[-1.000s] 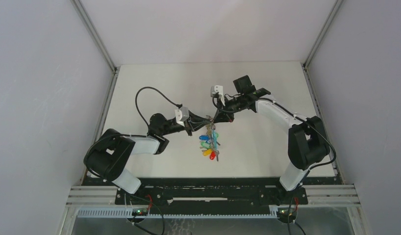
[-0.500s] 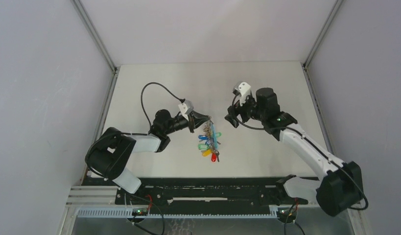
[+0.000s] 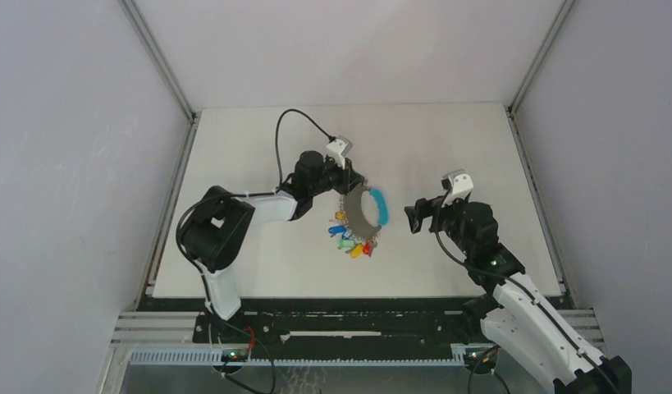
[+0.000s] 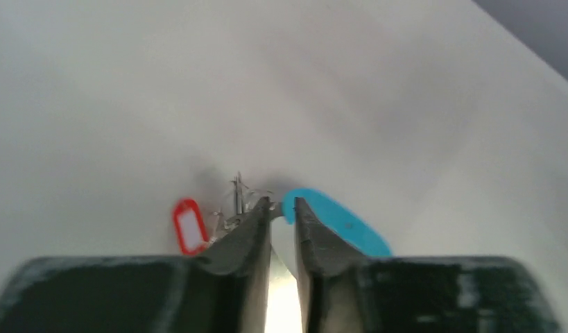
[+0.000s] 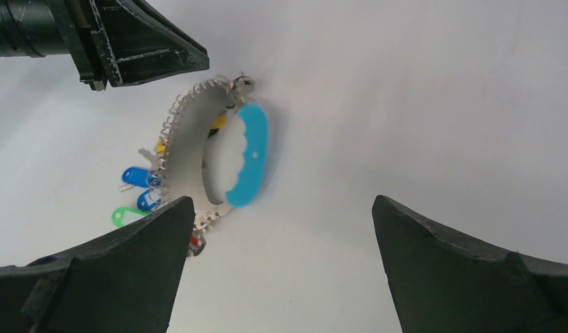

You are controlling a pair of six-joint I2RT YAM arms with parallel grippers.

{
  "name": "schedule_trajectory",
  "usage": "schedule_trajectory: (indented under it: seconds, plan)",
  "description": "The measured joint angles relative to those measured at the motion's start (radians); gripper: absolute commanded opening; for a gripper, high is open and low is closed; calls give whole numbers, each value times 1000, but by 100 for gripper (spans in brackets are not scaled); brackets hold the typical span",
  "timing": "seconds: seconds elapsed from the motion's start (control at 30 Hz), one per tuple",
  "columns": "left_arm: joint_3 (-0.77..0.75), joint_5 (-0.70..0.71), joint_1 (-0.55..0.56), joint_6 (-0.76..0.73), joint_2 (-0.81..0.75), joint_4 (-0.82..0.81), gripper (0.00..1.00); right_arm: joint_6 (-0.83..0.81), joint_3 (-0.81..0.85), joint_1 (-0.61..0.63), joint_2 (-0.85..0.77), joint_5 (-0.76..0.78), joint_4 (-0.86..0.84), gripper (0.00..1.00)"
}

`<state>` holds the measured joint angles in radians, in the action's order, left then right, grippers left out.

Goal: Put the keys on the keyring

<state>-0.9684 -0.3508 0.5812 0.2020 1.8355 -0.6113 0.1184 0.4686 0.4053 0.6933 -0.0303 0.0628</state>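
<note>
The keyring [image 3: 359, 217] lies flat on the white surface [image 3: 447, 139], with the keys [image 3: 346, 240] fanned along its near-left edge (turquoise segment toward the right arm). The left fingers [image 4: 250, 236], a slit apart, grasp nothing at its far end. The right fingers [image 5: 114, 277] are spread wide, well apart.

Left wrist view is blurred throughout: the left gripper [image 4: 281, 203] fingers [image 4: 245, 244] hide most of the keyring [image 4: 345, 227], contact undeterminable; in the right wrist view 1 right gripper [image 5: 282, 202] finger [image 5: 107, 270] covers the keyring's lower edge and some keys [image 5: 136, 177], both fingers cut off at the bottom edge.
</note>
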Motion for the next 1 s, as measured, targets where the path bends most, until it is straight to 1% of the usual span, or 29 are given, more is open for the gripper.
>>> schedule_trajectory:
  seconds: [0.1,0.2,0.23,0.3,0.37,0.47,0.53,0.6,0.8,1.0]
  plan:
    - [-42,47,13,26,27,43,44,21,-35,-2,-51,59,-6,100]
    - [-41,107,17,46,24,59,67,35,-54,-5,-84,104,-22,100]
    - [-34,132,16,57,14,67,79,39,-62,-6,-93,118,-31,100]
    - [0,179,5,83,-34,79,99,48,-82,-6,-113,145,-51,100]
    - [52,222,-19,117,-106,85,100,55,-102,-7,-131,168,-62,100]
    - [158,285,-101,205,-255,88,100,59,-117,-9,-150,200,-66,100]
    - [218,342,-161,251,-352,122,100,60,-118,-11,-162,220,-66,100]
    - [249,422,-207,280,-437,190,100,60,-119,-13,-177,240,-69,100]
    - [267,645,-200,275,-614,422,100,58,-131,-18,-207,287,-88,100]
    - [405,845,-200,223,-815,496,100,51,-161,-19,-210,315,-105,100]
